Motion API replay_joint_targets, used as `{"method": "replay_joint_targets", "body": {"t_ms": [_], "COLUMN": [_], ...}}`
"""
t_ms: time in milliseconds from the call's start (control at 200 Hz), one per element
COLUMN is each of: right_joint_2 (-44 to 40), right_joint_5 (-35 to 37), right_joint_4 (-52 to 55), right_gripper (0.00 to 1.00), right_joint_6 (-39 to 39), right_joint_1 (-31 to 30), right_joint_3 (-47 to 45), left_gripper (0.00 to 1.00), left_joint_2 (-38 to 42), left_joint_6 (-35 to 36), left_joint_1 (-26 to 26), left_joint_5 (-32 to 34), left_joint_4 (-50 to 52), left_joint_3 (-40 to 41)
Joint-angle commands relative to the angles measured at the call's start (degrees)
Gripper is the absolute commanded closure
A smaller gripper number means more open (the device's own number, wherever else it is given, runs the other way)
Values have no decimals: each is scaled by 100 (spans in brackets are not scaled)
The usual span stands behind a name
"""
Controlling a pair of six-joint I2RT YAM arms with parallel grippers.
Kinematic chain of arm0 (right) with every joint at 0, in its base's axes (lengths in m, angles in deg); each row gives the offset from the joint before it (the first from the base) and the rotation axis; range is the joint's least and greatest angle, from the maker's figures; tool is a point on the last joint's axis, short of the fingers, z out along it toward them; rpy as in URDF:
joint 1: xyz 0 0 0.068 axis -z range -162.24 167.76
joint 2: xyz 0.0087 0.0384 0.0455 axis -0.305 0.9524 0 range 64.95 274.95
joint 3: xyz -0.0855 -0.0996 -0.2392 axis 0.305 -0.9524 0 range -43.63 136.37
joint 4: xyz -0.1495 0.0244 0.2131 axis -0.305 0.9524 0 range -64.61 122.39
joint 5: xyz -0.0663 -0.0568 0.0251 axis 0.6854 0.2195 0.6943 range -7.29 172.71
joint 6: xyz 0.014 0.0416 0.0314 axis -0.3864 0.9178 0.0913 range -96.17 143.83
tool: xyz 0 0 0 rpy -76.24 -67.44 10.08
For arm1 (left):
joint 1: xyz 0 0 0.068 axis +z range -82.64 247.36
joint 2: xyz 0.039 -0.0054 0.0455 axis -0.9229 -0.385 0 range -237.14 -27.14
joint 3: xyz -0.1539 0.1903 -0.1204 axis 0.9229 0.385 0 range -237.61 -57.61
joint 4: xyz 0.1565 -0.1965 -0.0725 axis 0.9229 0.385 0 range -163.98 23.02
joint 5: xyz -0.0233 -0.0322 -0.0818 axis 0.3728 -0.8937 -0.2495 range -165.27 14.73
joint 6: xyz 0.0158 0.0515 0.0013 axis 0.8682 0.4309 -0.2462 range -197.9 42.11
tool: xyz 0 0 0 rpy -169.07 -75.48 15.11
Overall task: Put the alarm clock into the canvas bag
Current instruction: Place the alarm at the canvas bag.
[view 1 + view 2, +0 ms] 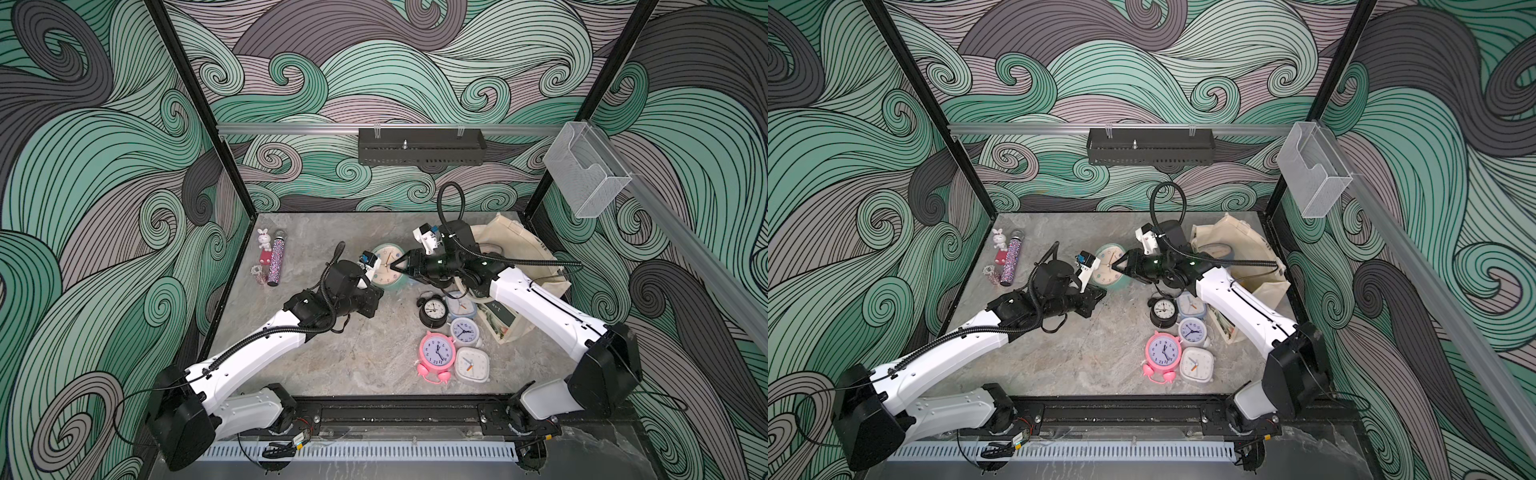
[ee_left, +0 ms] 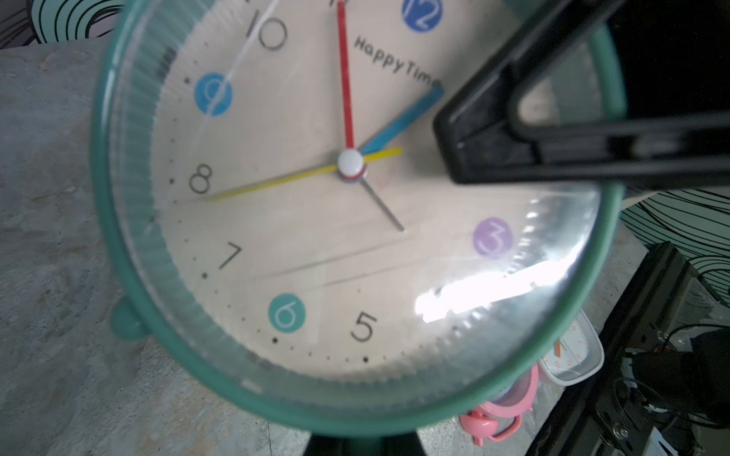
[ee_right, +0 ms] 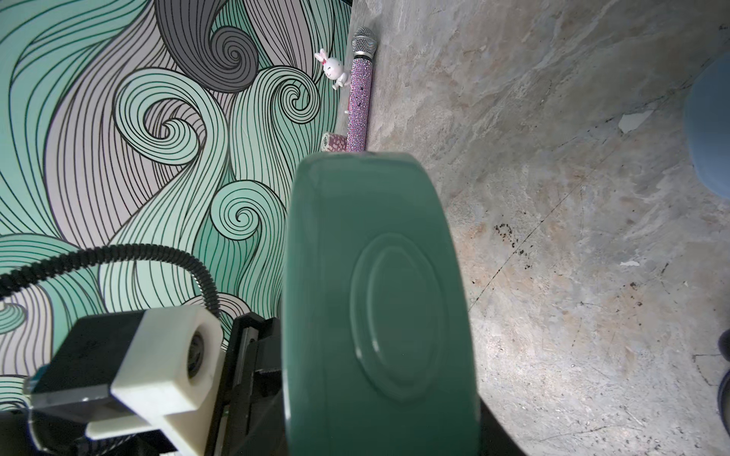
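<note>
In both top views we see the teal alarm clock (image 1: 388, 266) near the middle of the frame, between the two arms. It is tilted, with its cream face turned up toward the camera. Its lower edge is clear of the grey surface (image 1: 332, 361). The clock is not in the canvas bag (image 1: 528, 245). The bag lies at the right side of the surface, to the right of the clock and apart from it, partly hidden behind the right arm. Its dark green band is toward the lower left. The left gripper (image 2: 361, 445) comes from the left, and its jaws are almost together, clamped on the lower rim of the clock. The right gripper (image 1: 395, 268) comes from the right and its jaws stand around the right edge of the clock. One of its fingers (image 2: 486, 154) lies across the glass, beside the words "HappyTime". Whether these jaws press on the clock, we cannot tell. To the lower right of the teal clock, a black clock (image 1: 432, 309), a pink clock (image 1: 437, 351) and a white square clock (image 1: 471, 365) lie near each other. At the upper left of the surface lies a glittering microphone (image 1: 275, 264), with a small rabbit figure (image 1: 263, 240) just beside it.
</note>
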Motion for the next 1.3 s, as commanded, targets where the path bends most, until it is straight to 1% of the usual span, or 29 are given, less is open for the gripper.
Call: {"method": "replay_joint_targets", "body": {"t_ms": [0, 50, 85, 105, 140, 165, 185, 205, 215, 230, 335, 440, 550, 650, 710, 765, 851, 986, 1141, 1226, 1296], "right_joint_2": [-159, -201, -230, -255, -295, -340, -379, -423, -448, -491, -862, -1333, -1908, -2316, -2516, -2626, -2568, -2404, -2112, -1895, -1721], "right_joint_5": [-14, 3, 8, 19, 50, 105, 148, 184, 205, 220, 348, 524, 797, 979, 1124, 1277, 1281, 1648, 1608, 1717, 1604], "right_joint_4": [-161, -165, -165, -145, -66, 28, 105, 184, 212, 220, 767, 1266, 1675, 2117, 2320, 2430, 2598, 2805, 2831, 2829, 2853], "right_gripper": [59, 65, 69, 70, 74, 76, 77, 79, 79, 80, 85, 86, 86, 87, 87, 87, 88, 88, 88, 88, 88], "right_joint_6": [36, 23, -1, -34, -116, -199, -271, -349, -381, -436, -724, -852, -949, -1009, -1042, -1104, -1212, -1545, -1664, -1785, -1844], "right_joint_1": [-23, -21, -20, -19, -9, 5, 14, 45, 62, 101, 548, 1335, 2317, 3228, 3660, 3909, 4116, 4123, 4123, 4120, 4131], "right_joint_3": [-84, -93, -77, -54, 3, 60, 127, 185, 212, 257, 594, 794, 689, 508, 352, 191, 58, 34, 81, 118, 106], "left_gripper": [89, 87, 84, 80, 69, 55, 42, 20, 4, 2, 1, 1, 1, 1, 1, 1, 1, 1, 1, 1, 1], "left_joint_2": [-18, -32, -39, -40, -36, -32, -24, -15, -8, 6, 218, 582, 1075, 1536, 1765, 1899, 2001, 2064, 2190, 2231, 2218], "left_joint_6": [-11, -4, -5, -14, -24, 0, 15, 22, 21, 20, -53, -53, -241, -616, -729, -738, -699, -462, -446, -469, -458], "left_joint_1": [-36, -37, -36, -36, -36, -36, -38, -36, -36, -37, -36, -36, -32, -20, -20, -18, -20, -19, -18, -21, -18], "left_joint_5": [-17, -65, -88, -93, -121, -156, -171, -180, -181, -177, -68, 42, 353, 756, 877, 874, 759, 397, 365, 363, 366], "left_joint_4": [-290, -302, -295, -279, -246, -222, -197, -162, -136, -95, 357, 590, 594, 629, 724, 829, 926, 966, 936, 912, 884], "left_joint_3": [-98, -114, -130, -143, -175, -203, -219, -245, -258, -278, -461, -422, -103, 157, 232, 249, 246, 233, 312, 350, 369]}}
